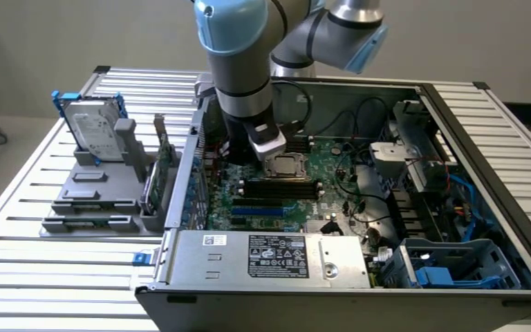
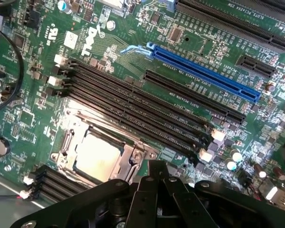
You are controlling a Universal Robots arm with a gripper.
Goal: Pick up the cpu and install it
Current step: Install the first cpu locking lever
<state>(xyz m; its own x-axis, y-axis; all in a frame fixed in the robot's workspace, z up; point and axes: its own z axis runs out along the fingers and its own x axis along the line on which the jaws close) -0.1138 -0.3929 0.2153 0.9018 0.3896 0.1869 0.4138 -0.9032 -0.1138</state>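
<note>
Although the pincer (image 2: 156, 178) hung just above the motherboard (image 2: 38, 118) in the wrist view, its dark fingers were drawn together with nothing between them. Right beside their tips sat the cpu (image 2: 97, 159), its pale silvery top lying flat inside the metal-framed socket (image 2: 69, 142), apparently already seated there. Beyond it ran the black memory slots (image 2: 133, 102), then the long blue slot (image 2: 204, 73).

What could go wrong, as I judged it: the clenched fingers stood so near the socket frame that a small downward drift could press on the chip or the frame and bend the contacts beneath. A sideways slip could knock the memory slots or the small capacitors (image 2: 232, 159) close by. Whether the frame's latch was closed could not be told; if it was not, the chip could shift under any nudge.

In the exterior view, the arm (image 1: 243, 62) reached down steeply into the open computer case (image 1: 487, 138), its wrist nearly vertical over the socket area, with the cpu (image 1: 289, 166) just below it. Farther off, toward the exterior view's left, a grey fixture (image 1: 95, 190) on the slatted tabletop (image 1: 25, 263) held the hard drive (image 1: 90, 128) upright, well apart from the work.
</note>
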